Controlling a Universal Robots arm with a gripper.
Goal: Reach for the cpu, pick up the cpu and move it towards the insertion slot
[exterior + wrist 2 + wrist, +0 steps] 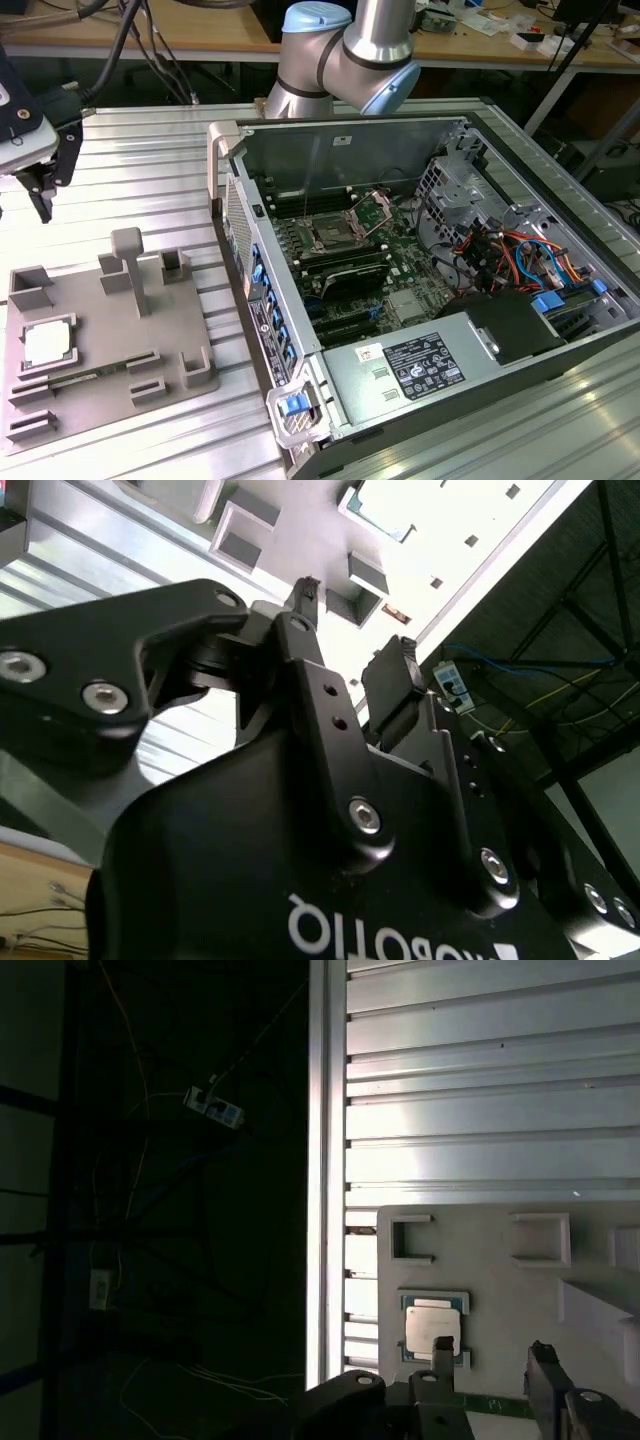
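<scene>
Gripper [55, 190] up high at the exterior view's left edge, hovering over the ribbed aluminium table [150, 160], well apart from the cpu [48, 343]. Fingers [305, 600] slightly open with nothing between them, as both wrist views show. The cpu lies flat in a recess of the grey tray [110, 400], silvery top facing up, near the tray's side on the exterior view's left. It's roughly square with no clear long side, its edges lined up with the tray's edges. Over in the open computer case [560, 330], the insertion slot [333, 235] sits on the motherboard, well apart from the tray.
</scene>
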